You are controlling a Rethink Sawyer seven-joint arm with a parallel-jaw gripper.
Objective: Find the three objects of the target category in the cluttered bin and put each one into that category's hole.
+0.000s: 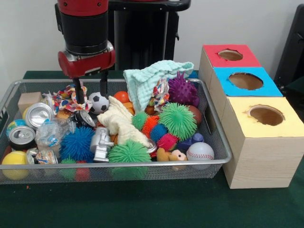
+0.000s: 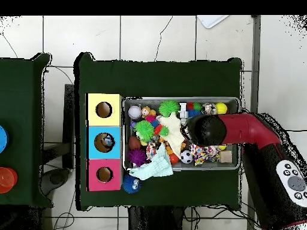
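Note:
The wire mesh bin (image 1: 142, 164) holds a heap of toys; it also shows in the overhead view (image 2: 180, 100). One crumpled see-through bottle (image 1: 53, 131) lies at the bin's left, between two cans. Another creased see-through piece with a coloured label (image 1: 43, 156) lies at the front left; I cannot tell whether it is a bottle. My gripper (image 1: 91, 93) is open and empty. It hangs over the back left of the bin, above a colourful rope toy (image 1: 69, 100), just behind the bottle. The red-topped hole (image 1: 230, 54) is the farthest box on the right (image 2: 104, 174).
Metal cans (image 1: 38, 114) (image 1: 21, 137), spiky balls (image 1: 178, 120), a football (image 1: 98, 102), a baseball (image 1: 200, 151), a mint cloth (image 1: 152, 78) and a cream cloth (image 1: 121, 124) fill the bin. Blue-topped (image 1: 245, 81) and yellow-topped (image 1: 266, 115) holes stand nearer. A blue fuzzy toy (image 2: 131, 184) lies outside the bin.

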